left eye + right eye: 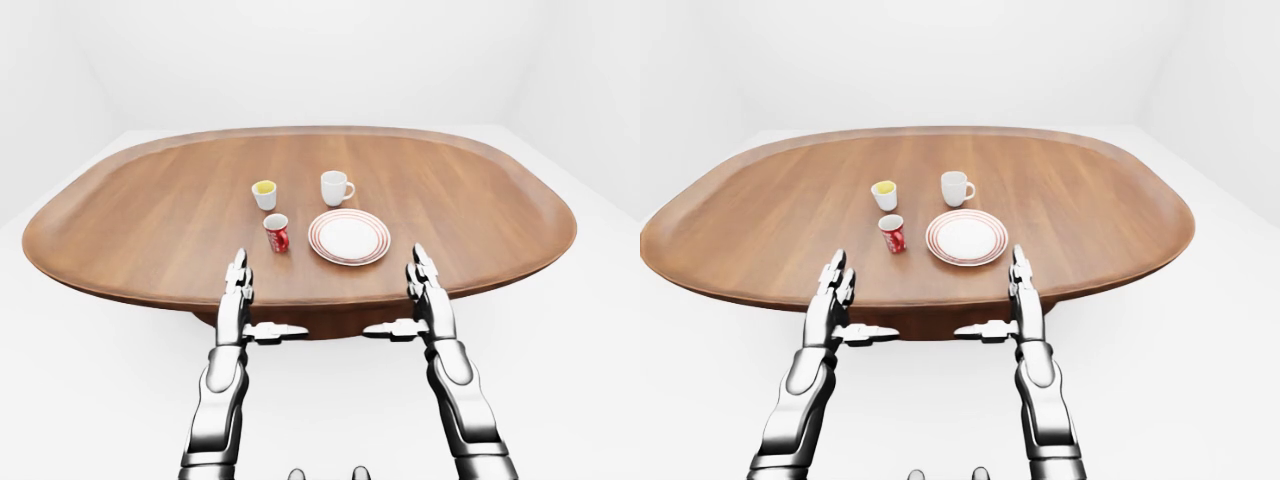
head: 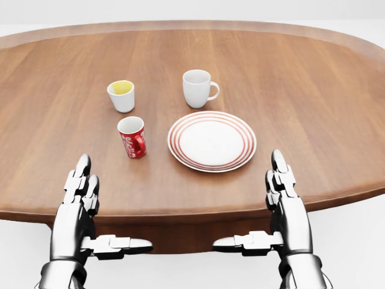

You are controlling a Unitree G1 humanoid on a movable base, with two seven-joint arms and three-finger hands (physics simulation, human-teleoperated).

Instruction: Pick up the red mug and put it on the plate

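Observation:
A red mug (image 2: pixel 132 137) with white lettering stands upright on the wooden table (image 2: pixel 301 90), just left of a white plate (image 2: pixel 212 141) with red rings. My left hand (image 2: pixel 81 186) hovers open near the table's near edge, below and left of the mug, its thumb pointing inward. My right hand (image 2: pixel 281 183) is open too, below and right of the plate. Neither hand touches anything.
A small white cup with yellow contents (image 2: pixel 122 96) stands above the red mug in the head view. A plain white mug (image 2: pixel 197 88) stands above the plate. The oval table is ringed by white floor (image 1: pixel 600 320).

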